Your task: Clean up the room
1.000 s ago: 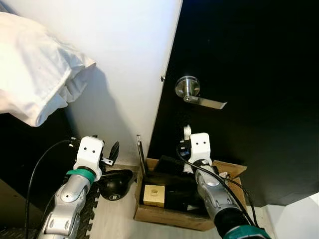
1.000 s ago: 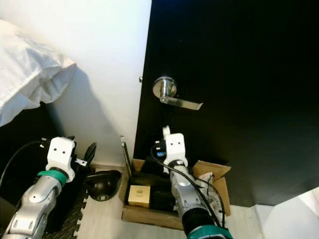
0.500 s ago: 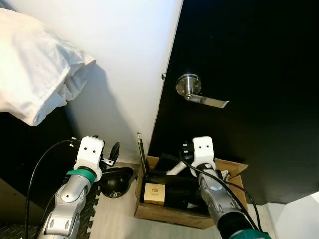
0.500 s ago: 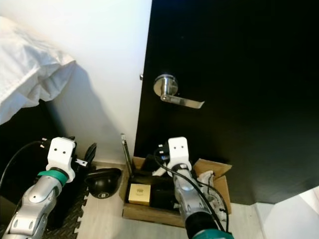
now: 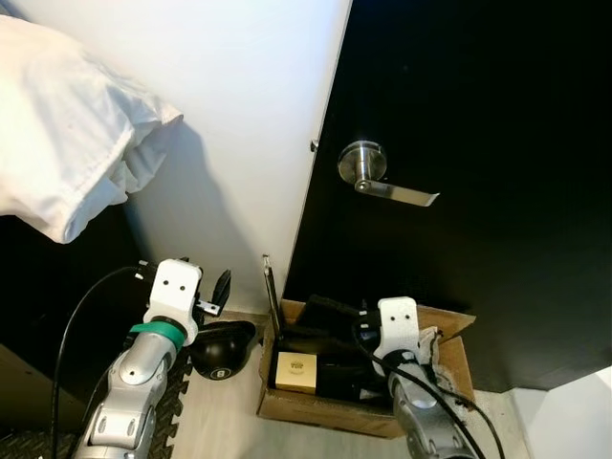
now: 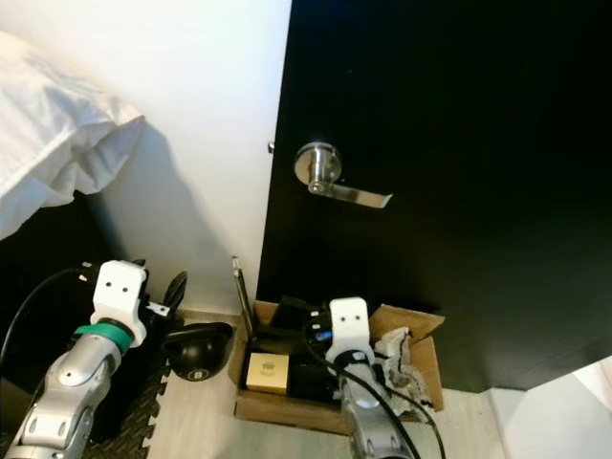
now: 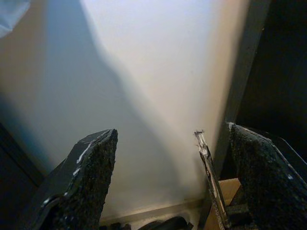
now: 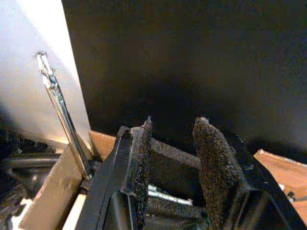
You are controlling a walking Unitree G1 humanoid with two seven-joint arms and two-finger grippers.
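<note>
Sitting at bottom centre of the head views, against the black door (image 5: 478, 115): open cardboard box (image 5: 296, 409), flaps up, crammed with dark items, a small tan square box (image 5: 296, 373) at its left end, crumpled grey-white cloth (image 6: 397, 359) at its right end. Thin metal rod (image 5: 271, 292) leaning upright at the box's left edge, beside the white wall (image 5: 239, 124).

Right gripper (image 8: 172, 158) low over the box, fingers (image 8: 211, 163) slightly apart with a narrow gap, nothing visibly clamped between them. Left gripper (image 7: 172, 177) held left of the box, fingers spread wide, empty, pointing at the wall. Black 8-ball-marked round object (image 5: 220, 352) on the floor between left arm and box. White pillow (image 5: 57, 143) upper left; silver lever handle (image 5: 378, 177) mid-frame on the door.

Versus 1 s ago: right wrist dropped from near the door, above the box's back edge, to down inside the box area, lower right. Left arm essentially unchanged; white object the right gripper held now in the box.
</note>
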